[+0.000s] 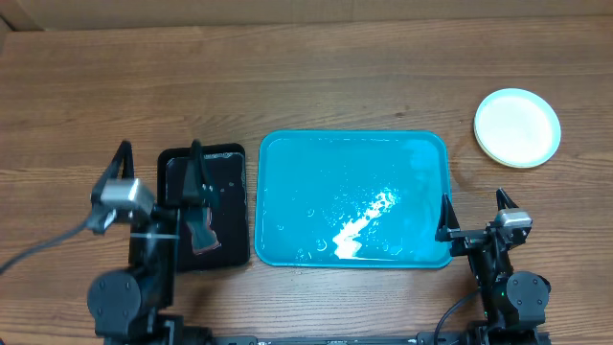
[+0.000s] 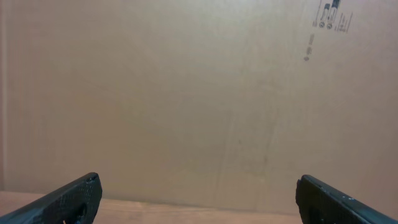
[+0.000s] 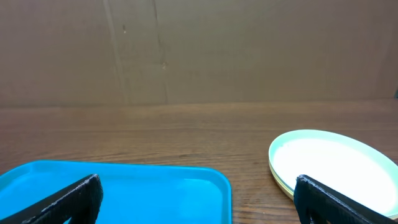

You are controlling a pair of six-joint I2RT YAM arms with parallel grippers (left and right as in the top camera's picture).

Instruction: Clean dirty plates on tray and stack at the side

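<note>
Overhead: plates (image 1: 517, 126) stacked beside bare tray (image 1: 287, 158), seemingly done, so my left gripper (image 1: 160, 149) moves and right gripper (image 1: 472, 205) idles, both wide open

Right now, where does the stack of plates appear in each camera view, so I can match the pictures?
Overhead: the stack of plates is at the upper right, to the right of the tray and apart from it.
Left wrist: not in it; a cardboard wall fills most of the view.
Right wrist: lower right, partly behind one finger.
Shared landmark: the tray, lower left in the right wrist view.
</note>
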